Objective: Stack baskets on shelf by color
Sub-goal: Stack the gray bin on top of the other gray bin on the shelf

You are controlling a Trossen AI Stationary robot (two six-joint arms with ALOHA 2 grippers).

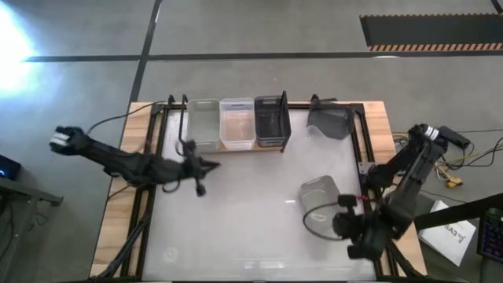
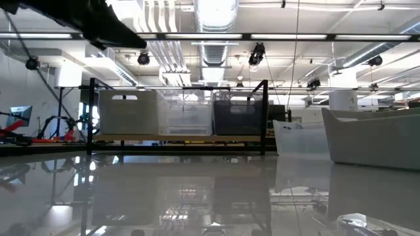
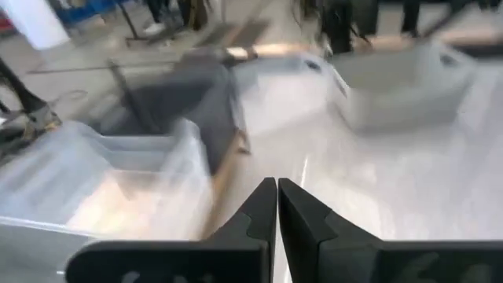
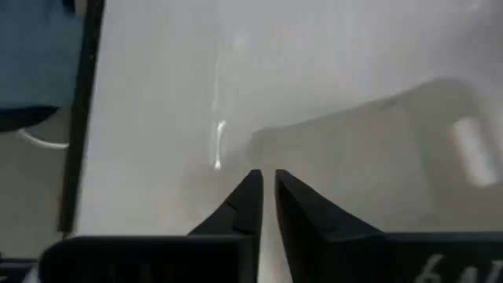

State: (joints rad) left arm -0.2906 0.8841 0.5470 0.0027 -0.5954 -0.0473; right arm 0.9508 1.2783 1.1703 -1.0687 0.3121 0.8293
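Left end effector (image 1: pixel 206 166) closed, empty, just before the shelf (image 1: pixel 236 147). Right end effector (image 4: pixel 266 189) slightly parted, empty; light grey basket (image 1: pixel 321 192) just ahead.

The left gripper (image 3: pixel 277 206), fingers together, hangs over the tabletop (image 3: pixel 377 173) beside a clear basket (image 3: pixel 102 181).

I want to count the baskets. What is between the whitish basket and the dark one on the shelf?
A clear basket sits between them, seen in the high view.
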